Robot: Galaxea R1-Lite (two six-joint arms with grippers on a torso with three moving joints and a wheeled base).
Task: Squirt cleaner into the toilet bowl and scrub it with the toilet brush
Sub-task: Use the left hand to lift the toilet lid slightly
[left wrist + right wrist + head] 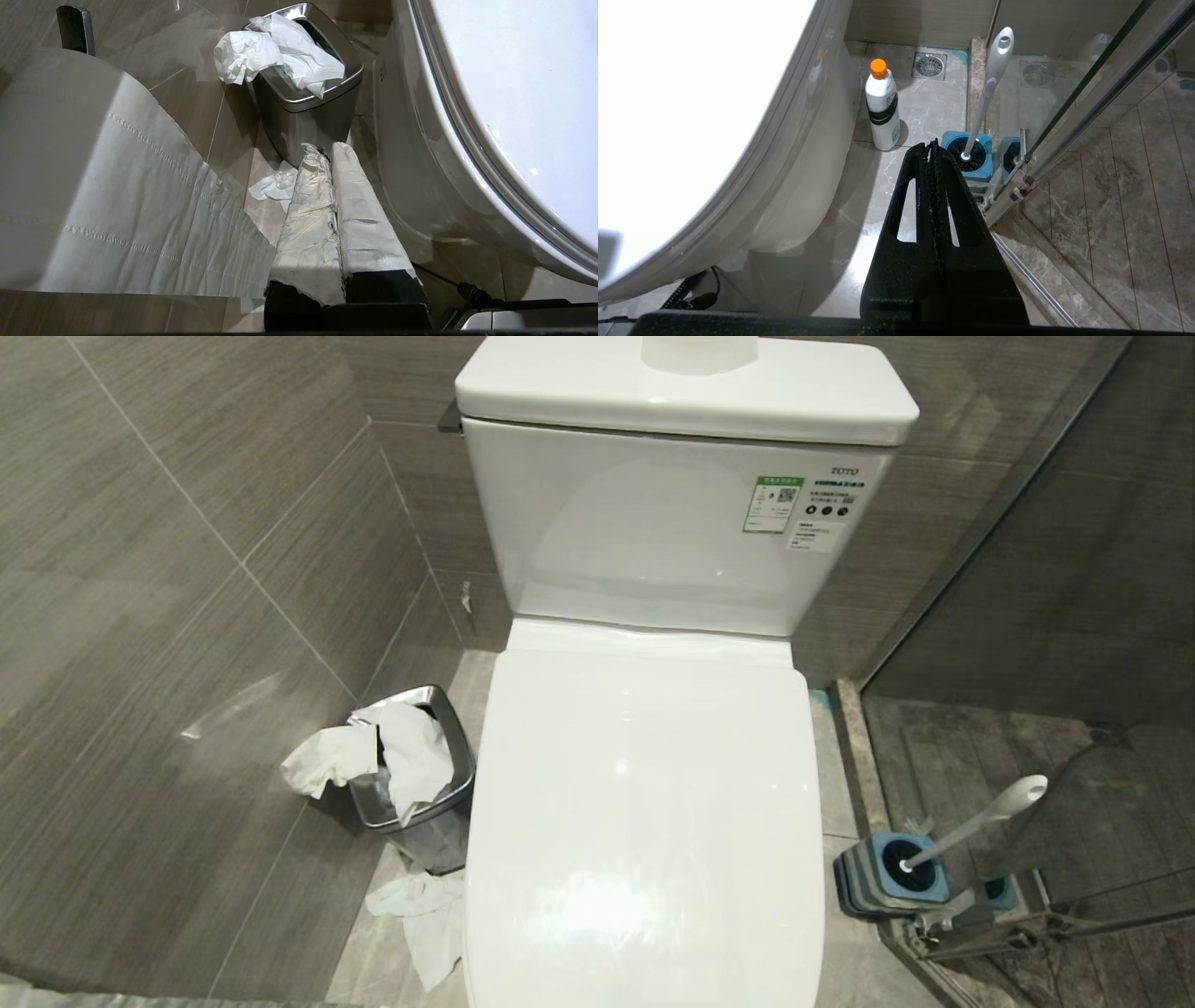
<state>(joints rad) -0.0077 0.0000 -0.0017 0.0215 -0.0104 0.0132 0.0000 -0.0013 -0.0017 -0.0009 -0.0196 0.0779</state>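
Toilet bowl [644, 821] lid is down; both my claws, left claw [327, 149] and right claw [931, 147], are pinched empty, so I'd lift it squarely first.

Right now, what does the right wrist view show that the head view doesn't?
Only the right wrist view: a white bottle with an orange cap, a floor drain, and the shut right gripper.
Only the head view: the cistern and the steel waste bin stuffed with tissue.
Both: the closed toilet lid, and the toilet brush standing in its blue holder.
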